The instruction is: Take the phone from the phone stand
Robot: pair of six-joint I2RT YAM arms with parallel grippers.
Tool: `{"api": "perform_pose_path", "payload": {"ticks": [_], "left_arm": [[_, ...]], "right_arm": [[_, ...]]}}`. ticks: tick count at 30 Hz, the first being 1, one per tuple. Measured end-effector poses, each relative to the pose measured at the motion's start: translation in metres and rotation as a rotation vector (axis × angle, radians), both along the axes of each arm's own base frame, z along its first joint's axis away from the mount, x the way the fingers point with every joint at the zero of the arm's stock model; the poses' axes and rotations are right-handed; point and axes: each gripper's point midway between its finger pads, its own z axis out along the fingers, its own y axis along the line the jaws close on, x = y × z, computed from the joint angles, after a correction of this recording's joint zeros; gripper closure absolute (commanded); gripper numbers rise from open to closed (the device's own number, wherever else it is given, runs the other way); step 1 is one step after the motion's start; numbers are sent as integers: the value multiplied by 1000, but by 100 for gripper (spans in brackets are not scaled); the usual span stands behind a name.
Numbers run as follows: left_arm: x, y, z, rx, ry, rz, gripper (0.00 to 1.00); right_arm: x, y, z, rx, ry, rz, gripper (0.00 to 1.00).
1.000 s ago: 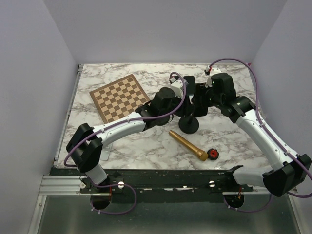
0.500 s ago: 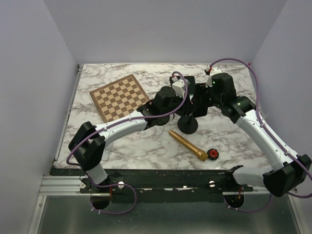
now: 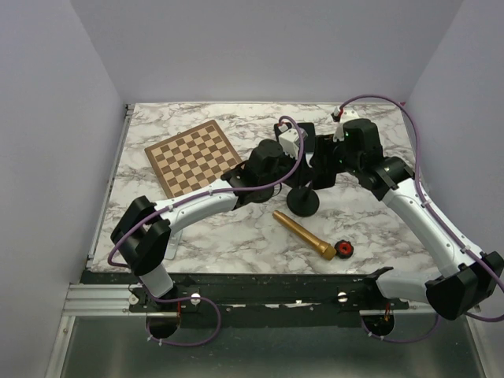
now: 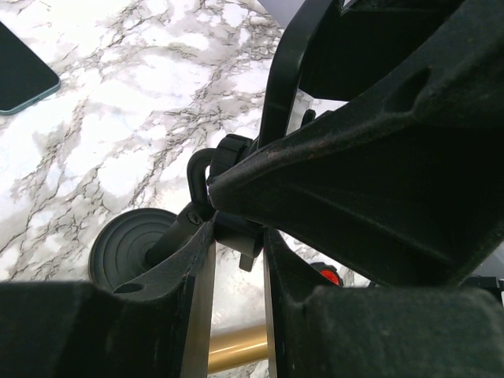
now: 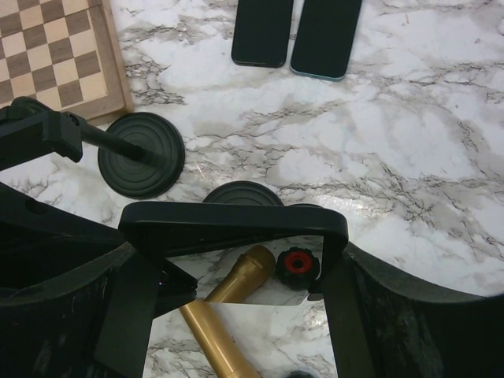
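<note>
Phone point(image 5: 234, 219) was pinched edgewise in right end effector point(image 5: 234, 264); left end effector point(image 4: 236, 268) clamped phone stand point(image 4: 130, 252); brass cylinder point(image 3: 303, 234) and red knob point(image 3: 344, 249) lay on surface point(image 3: 244, 240) beneath both.

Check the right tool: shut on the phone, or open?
Shut: right wrist view shows the phone spanning the right tool, its ends against both fingers.

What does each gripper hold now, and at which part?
The right gripper clamps the phone by two opposite edges; the left gripper grips the phone stand at its neck joint.
</note>
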Motion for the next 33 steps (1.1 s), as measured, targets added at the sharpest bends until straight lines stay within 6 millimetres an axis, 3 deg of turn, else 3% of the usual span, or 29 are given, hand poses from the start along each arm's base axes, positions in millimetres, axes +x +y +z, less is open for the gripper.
{"api": "perform_pose_path", "payload": {"ticks": [8, 33], "left_arm": [[-5, 7, -4, -31, -32, -29, 100], [-15, 18, -10, -40, -51, -149, 100]], "right_arm": [[-8, -2, 1, -16, -38, 43, 99], [-26, 21, 4, -21, -71, 347, 99]]}}
